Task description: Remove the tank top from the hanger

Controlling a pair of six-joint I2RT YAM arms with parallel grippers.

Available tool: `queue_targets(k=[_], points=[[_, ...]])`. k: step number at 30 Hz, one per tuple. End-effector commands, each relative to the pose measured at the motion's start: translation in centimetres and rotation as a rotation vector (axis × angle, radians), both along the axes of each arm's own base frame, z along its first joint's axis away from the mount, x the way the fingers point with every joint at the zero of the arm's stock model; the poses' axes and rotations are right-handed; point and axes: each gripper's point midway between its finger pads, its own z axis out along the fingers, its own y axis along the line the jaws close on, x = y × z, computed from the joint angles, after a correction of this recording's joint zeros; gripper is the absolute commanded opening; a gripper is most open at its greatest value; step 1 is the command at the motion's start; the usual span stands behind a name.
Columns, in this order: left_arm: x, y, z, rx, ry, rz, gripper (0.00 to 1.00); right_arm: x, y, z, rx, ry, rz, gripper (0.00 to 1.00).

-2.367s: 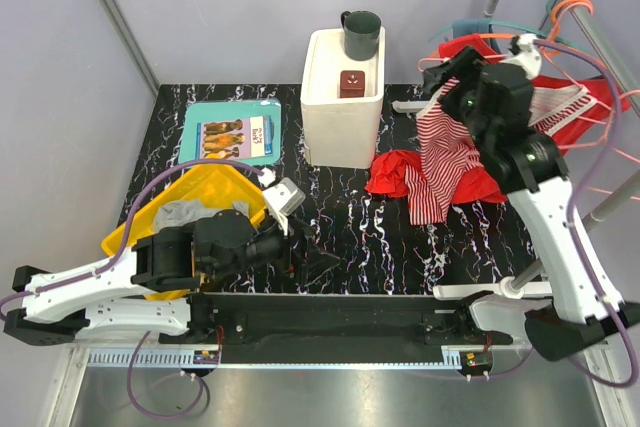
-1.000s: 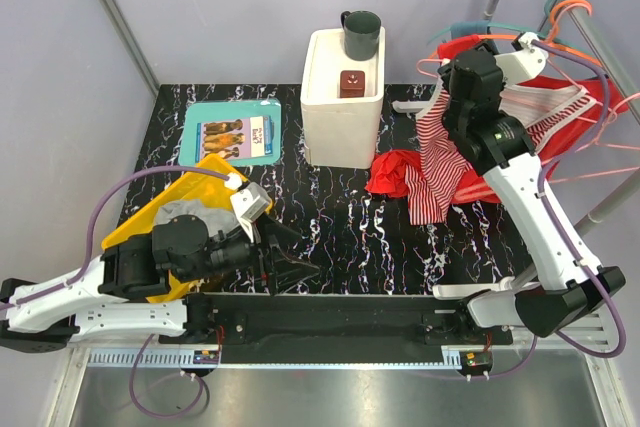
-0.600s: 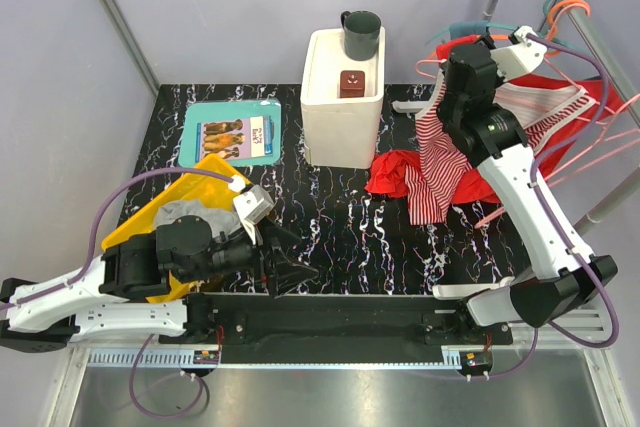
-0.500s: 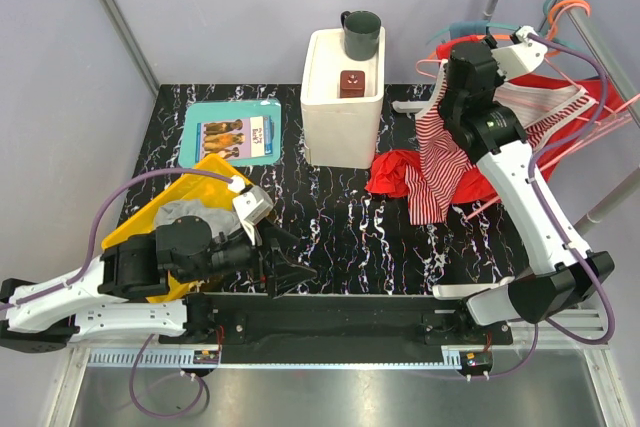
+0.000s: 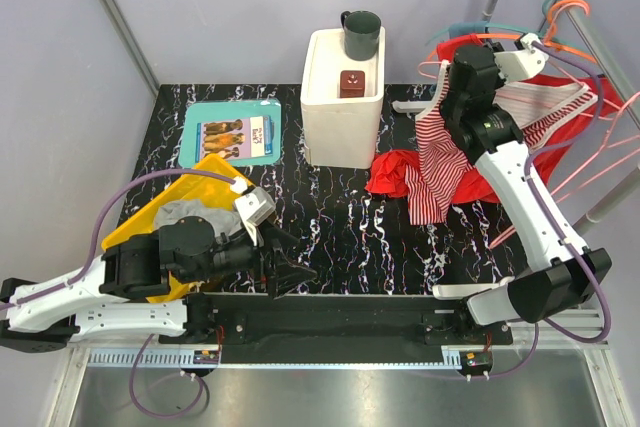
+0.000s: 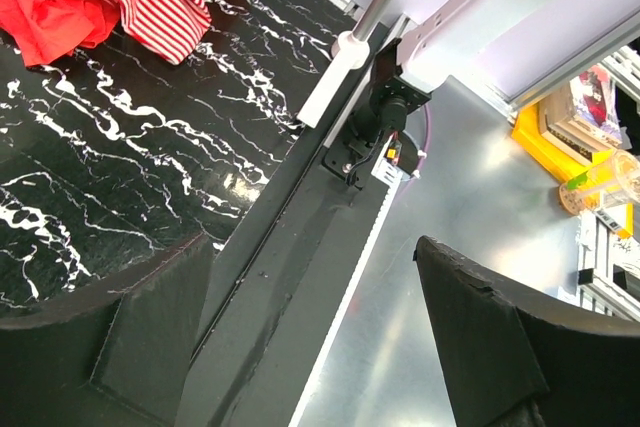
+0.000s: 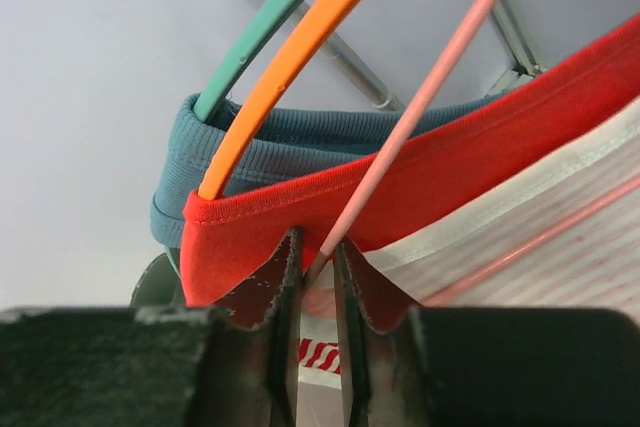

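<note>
Tank top (image 5: 440,162) v. soft, light, so grab strap; right claw (image 7: 318,267) pinched on pink hanger (image 7: 430,87), left claw (image 6: 315,317) wide open, empty.

Marbled table (image 5: 350,232) — white bin (image 5: 335,132), teal book (image 5: 232,134).

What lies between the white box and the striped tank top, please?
A crumpled red cloth lies there, touching the striped tank top and close to the white box; the overhead view shows it.
</note>
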Motion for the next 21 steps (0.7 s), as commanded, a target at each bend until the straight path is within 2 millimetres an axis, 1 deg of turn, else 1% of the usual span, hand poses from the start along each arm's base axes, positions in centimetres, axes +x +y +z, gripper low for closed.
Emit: queue_targets(k=[1, 3, 5, 6, 8, 10, 15, 17, 21], points=[[0.3, 0.2, 1.2, -0.020, -0.027, 0.011, 0.87, -0.7, -0.5, 2.3, 0.061, -0.099, -0.005, 0.17], [0.3, 0.4, 1.2, -0.024, -0.026, 0.015, 0.87, -0.9, -0.1, 2.5, 0.075, -0.111, 0.020, 0.11], [0.3, 0.6, 1.4, -0.030, -0.029, 0.016, 0.87, -1.4, -0.1, 3.2, 0.085, -0.128, 0.036, 0.08], [0.3, 0.5, 1.5, -0.031, -0.029, 0.016, 0.87, -1.9, 0.2, 3.8, 0.093, -0.144, 0.065, 0.03], [0.2, 0.5, 1.7, -0.036, -0.029, 0.010, 0.87, -2.3, 0.6, 4.5, 0.100, -0.161, 0.095, 0.01], [0.1, 0.4, 1.7, -0.035, -0.027, 0.001, 0.87, -3.3, 1.1, 5.5, 0.111, -0.184, 0.131, 0.00], [0.1, 0.2, 1.9, -0.033, -0.028, -0.001, 0.87, -5.6, 2.1, 6.6, 0.141, -0.217, 0.182, 0.00], [0.0, 0.2, 1.9, -0.031, -0.028, -0.004, 0.87, -6.1, 2.8, 6.4, 0.161, -0.217, 0.210, 0.00], [0.1, 0.2, 1.9, -0.030, -0.026, 0.001, 0.87, -8.1, 4.1, 6.0, 0.210, -0.225, 0.286, 0.00]])
